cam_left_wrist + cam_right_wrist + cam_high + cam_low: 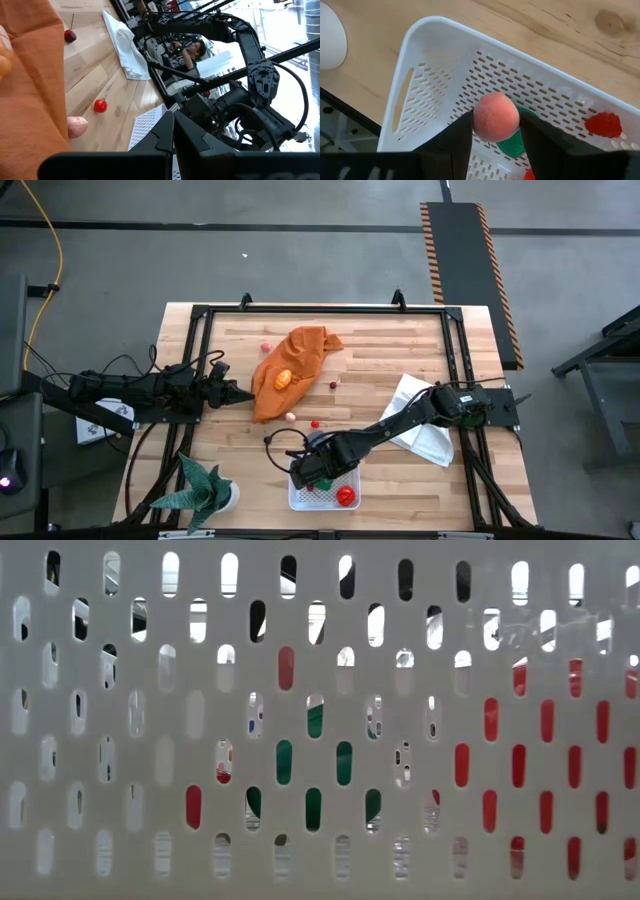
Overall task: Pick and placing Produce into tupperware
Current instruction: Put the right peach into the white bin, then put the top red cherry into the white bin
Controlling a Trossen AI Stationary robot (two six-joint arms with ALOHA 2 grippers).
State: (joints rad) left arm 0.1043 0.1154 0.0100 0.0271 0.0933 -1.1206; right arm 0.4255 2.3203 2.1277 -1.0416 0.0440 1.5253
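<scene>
- The white perforated tupperware (435, 85) sits at the desk's (400, 350) front edge, holding a green piece (512, 142) and red pieces (604, 125).
- The right gripper (496, 131) hangs over it, fingers partly apart, pinching a pink peach (495, 116).
- The left gripper (238, 394) is clenched shut, empty, beside the orange cloth (290, 350).
</scene>
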